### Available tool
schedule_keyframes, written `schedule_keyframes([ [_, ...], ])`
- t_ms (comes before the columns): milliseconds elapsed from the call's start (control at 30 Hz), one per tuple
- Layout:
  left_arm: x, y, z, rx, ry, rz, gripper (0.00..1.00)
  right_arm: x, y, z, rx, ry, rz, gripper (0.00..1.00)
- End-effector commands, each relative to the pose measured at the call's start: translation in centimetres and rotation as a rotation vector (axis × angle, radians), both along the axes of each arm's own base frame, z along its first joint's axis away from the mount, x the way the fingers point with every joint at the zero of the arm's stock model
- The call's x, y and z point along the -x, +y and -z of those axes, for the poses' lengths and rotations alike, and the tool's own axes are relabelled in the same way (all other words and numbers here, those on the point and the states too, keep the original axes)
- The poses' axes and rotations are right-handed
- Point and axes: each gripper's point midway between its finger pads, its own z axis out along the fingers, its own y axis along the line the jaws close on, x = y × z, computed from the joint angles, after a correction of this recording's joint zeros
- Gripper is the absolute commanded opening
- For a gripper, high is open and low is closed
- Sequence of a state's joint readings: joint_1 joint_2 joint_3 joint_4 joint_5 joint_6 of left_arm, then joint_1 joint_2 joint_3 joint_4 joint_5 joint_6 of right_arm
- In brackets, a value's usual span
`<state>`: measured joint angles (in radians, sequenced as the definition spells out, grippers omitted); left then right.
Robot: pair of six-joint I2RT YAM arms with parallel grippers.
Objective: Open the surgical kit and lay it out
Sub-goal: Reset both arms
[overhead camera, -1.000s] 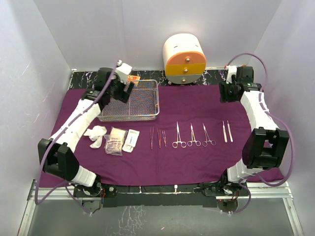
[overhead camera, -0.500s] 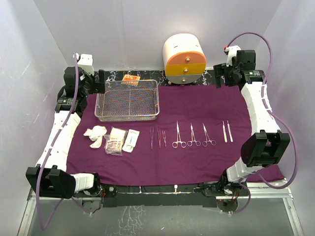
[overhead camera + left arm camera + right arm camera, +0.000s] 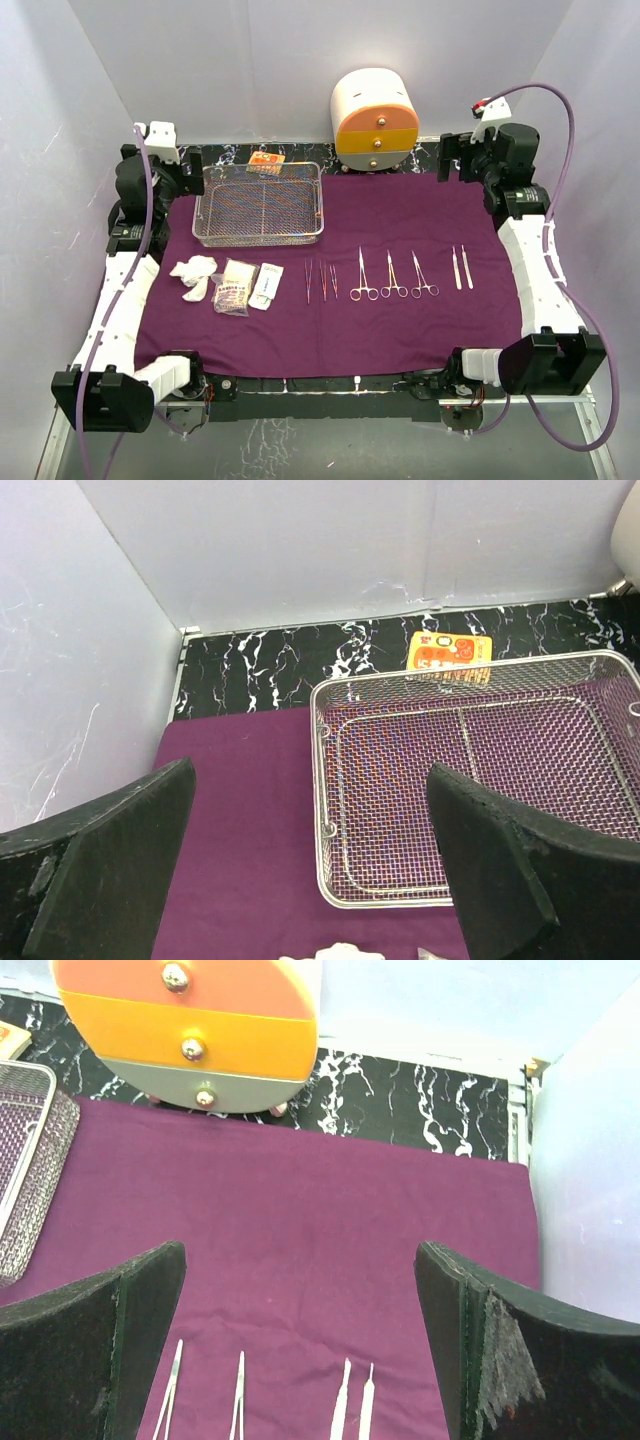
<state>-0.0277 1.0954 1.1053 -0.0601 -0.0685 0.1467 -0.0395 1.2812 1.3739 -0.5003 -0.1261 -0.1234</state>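
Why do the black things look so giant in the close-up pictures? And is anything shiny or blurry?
Left wrist view: the left end effector sits right by the lens, so its fingers loom huge; the wire-mesh tray is sharp. Right wrist view: same for the right end effector; the cabinet knobs glint. Top external view: even light, soft shadows, nothing blurry.

I see the cloth [image 3: 400, 215] spread flat, with the tray [image 3: 322, 205] on its far left part. Before the tray, in one row from left to right, lie the gauze wads [image 3: 193, 275], the flat packets [image 3: 245, 285], three thin instruments [image 3: 321, 280], three forceps [image 3: 393, 275] and two scalpels [image 3: 460, 268]. The cabinet [image 3: 374, 110] stands behind the cloth, right of the tray. One small packet [image 3: 266, 160] lies just behind the tray.
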Motion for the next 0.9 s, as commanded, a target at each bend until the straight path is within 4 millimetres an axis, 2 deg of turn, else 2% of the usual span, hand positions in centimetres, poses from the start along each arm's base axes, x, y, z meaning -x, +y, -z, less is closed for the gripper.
schedule_keyframes([
  [0, -0.9, -0.6, 0.4, -0.03, 0.007, 0.052, 0.98, -1.3, 1.2, -3.5, -0.03, -0.219, -0.062, 0.98],
  [233, -1.2, -0.9, 1.2, -0.004, 0.025, 0.061, 0.99, -1.3, 2.1, -3.3, -0.053, -0.259, -0.107, 0.98],
  [400, -0.1, -1.2, 1.3, 0.043, 0.061, 0.075, 0.98, -1.0, 3.0, -2.4, -0.068, -0.232, -0.156, 0.98],
  [533, 0.5, -1.0, 0.9, 0.049, 0.077, 0.075, 0.98, -0.2, 3.1, -2.7, -0.061, -0.224, -0.162, 0.98],
  [867, 0.7, -0.8, -0.1, 0.058, 0.062, 0.073, 0.99, 0.9, 2.8, -3.4, -0.027, -0.217, -0.16, 0.98],
])
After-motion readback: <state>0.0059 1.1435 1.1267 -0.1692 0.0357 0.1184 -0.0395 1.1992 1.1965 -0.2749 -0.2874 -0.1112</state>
